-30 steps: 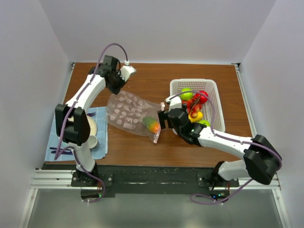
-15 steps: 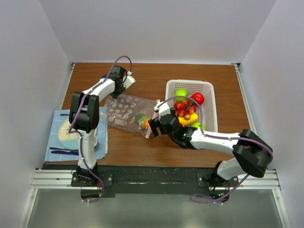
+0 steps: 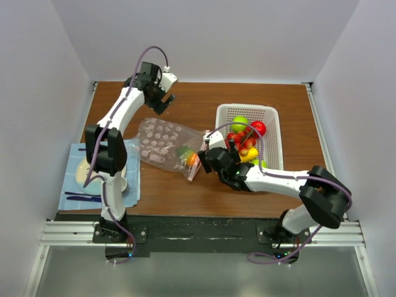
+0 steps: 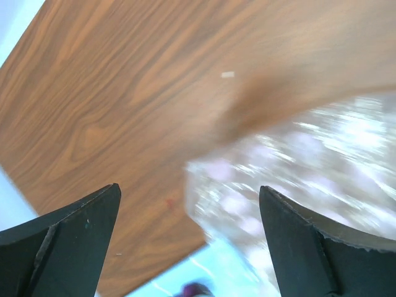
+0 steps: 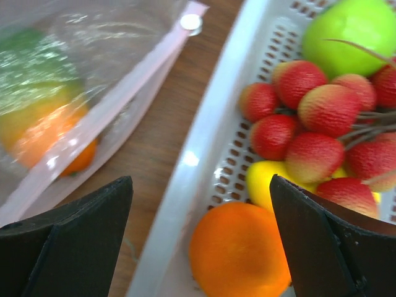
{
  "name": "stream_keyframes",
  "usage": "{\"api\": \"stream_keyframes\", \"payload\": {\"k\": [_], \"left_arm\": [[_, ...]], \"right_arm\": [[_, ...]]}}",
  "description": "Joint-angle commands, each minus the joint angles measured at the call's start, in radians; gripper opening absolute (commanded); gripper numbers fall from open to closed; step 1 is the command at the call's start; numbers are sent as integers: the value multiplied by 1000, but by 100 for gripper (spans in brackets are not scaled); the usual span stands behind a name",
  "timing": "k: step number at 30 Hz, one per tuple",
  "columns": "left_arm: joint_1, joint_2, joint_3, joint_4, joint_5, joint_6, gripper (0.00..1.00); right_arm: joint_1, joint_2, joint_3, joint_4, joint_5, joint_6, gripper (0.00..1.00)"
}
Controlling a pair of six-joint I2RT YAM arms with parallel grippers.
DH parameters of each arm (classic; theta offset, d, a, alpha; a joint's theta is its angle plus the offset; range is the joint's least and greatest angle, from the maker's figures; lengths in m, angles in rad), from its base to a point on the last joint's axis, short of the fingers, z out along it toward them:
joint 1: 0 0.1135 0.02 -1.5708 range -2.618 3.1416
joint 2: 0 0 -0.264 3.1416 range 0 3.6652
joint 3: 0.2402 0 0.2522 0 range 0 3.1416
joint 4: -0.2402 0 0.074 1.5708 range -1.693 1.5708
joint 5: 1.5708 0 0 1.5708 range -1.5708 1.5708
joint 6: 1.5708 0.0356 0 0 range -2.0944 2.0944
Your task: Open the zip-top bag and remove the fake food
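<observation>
Since the zip strip [image 5: 111, 105] of the bag [image 3: 161, 142] lies just left of your right fingers [image 5: 74, 247], apart and empty like the left fingers [image 4: 62, 241], reach with the right arm.

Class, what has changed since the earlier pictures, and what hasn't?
The right claw stayed by the zip-top bag, which shifted left with its fake food; the basket slightly too. Nothing gripped: both claws open. The left claw stayed beyond the bag.
</observation>
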Motion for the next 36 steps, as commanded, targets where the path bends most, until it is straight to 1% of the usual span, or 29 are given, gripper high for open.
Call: {"api": "stream_keyframes", "payload": {"k": [1, 2, 3, 4, 5, 6, 7, 8, 9, 13, 15, 19, 23, 30, 36], "left_arm": [[-29, -199, -68, -150, 284, -65, 100], [-37, -246, -117, -148, 307, -62, 100], [-43, -267, -214, -145, 350, -62, 100], [-60, -284, -263, -139, 366, -61, 100], [-70, -308, -312, -124, 372, -56, 100], [-81, -316, -396, -109, 369, -56, 100], [-96, -319, -431, -95, 364, -50, 100], [-101, -314, -461, -70, 361, -50, 100], [-104, -307, -494, -63, 355, -50, 100], [-121, -265, -530, -15, 334, -51, 100], [-127, -236, -527, 13, 305, -50, 100], [-133, -184, -515, 42, 251, -39, 100], [-135, -156, -537, 91, 182, -21, 100], [-141, -120, -564, 152, 84, 22, 100], [-155, -126, -599, 172, 64, 67, 100]], "right_arm": [[-18, -45, 43, -29, 147, 39, 96], [-18, -72, 44, -23, 140, 13, 94], [-4, -88, 49, -15, 126, 3, 93], [3, -103, 59, -12, 100, -5, 92], [16, -132, 66, -3, 68, -17, 89], [35, -145, 69, 26, -34, -19, 88], [40, -154, 70, 46, -98, -18, 88], [43, -164, 70, 66, -151, 1, 84], [49, -162, 70, 103, -260, 10, 83], [59, -108, 61, 167, -395, 35, 76], [59, -51, 53, 189, -413, 38, 73], [57, 33, 47, 190, -394, 42, 72], [46, 56, 30, 212, -365, 15, 72], [29, 96, 44, 230, -368, -22, 75], [20, 191, 101, 261, -380, -39, 77]]}}
